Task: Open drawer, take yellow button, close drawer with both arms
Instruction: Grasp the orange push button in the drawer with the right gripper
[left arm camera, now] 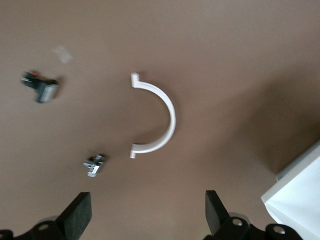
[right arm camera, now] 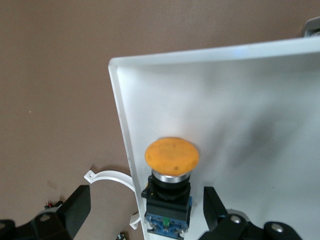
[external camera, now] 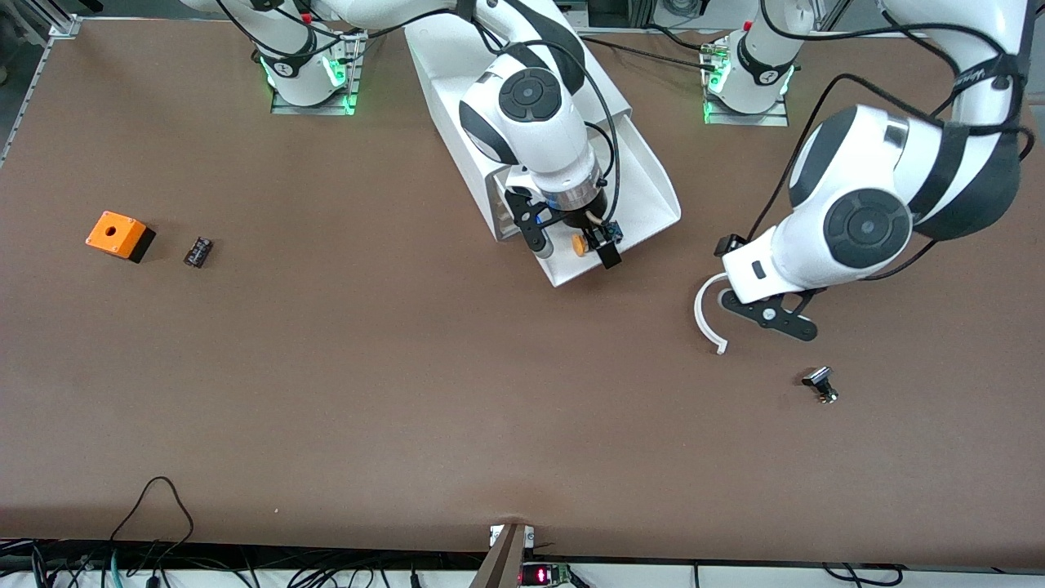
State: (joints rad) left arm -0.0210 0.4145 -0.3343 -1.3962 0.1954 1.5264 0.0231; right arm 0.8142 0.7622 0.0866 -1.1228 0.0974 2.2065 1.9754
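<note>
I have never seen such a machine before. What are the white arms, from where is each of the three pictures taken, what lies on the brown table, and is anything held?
These are two robot arms, each ending in a black gripper with two jaws. The wide picture looks down from a high camera facing them; the other two come from cameras on each arm's wrist.

The right gripper hangs over the open drawer of a white cabinet, jaws open around the orange-capped button lying in the drawer, not yet gripping it. The left gripper hangs open over the table, holding nothing, above a white half-ring.

On the table also lie an orange cube with a hole, a small black part beside it, and a black-and-silver knob nearer the front camera than the half-ring.
</note>
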